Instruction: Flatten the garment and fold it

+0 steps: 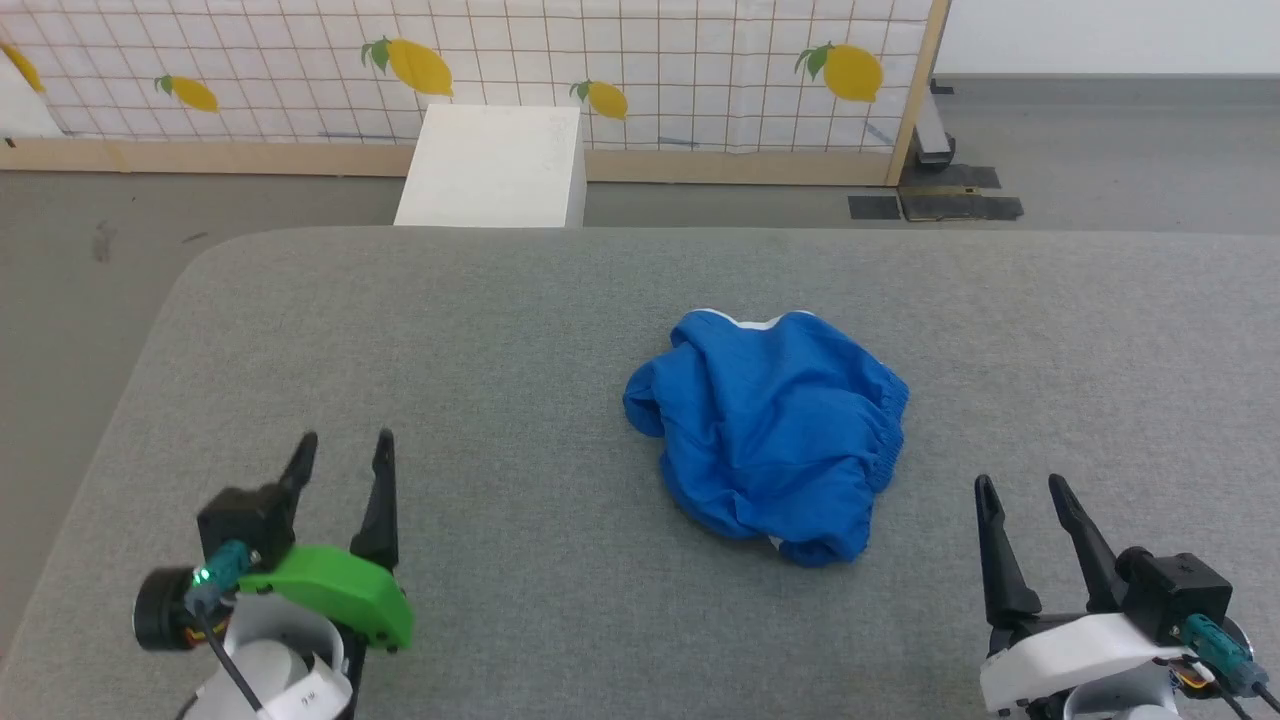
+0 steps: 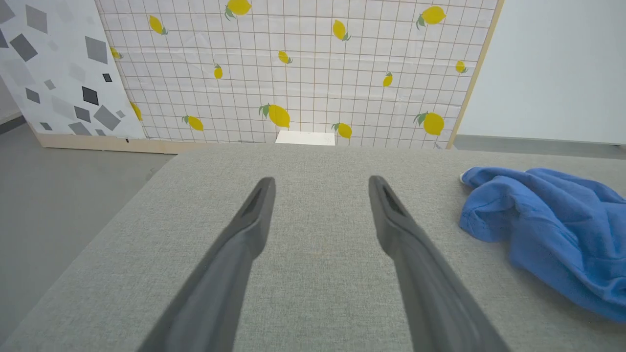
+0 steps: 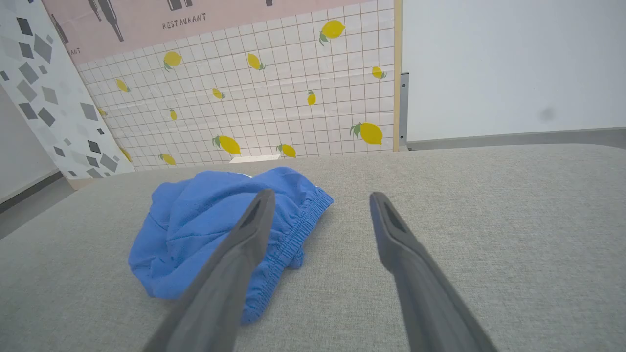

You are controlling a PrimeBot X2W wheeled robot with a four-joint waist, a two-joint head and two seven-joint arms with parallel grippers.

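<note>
- Head view: the garment (image 1: 770, 430) sits crumpled in a heap mid-tabletop (image 1: 480, 340). Nothing is flattened or folded, so I judge the whole job is left. My left end effector (image 1: 346, 440) is well apart at lower left. My right end effector (image 1: 1021, 483) is nearer. Both are spread wide and empty.
- Left wrist view: garment (image 2: 547, 225) off to the right, untouched.
- Right wrist view: garment (image 3: 195, 220) ahead-left, gathered waistband nearest.

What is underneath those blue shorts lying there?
The garment lies bunched on the grey fabric surface, which shows all around it. White trim peeks out at its far edge. Anything beneath the heap is covered by the cloth.
</note>
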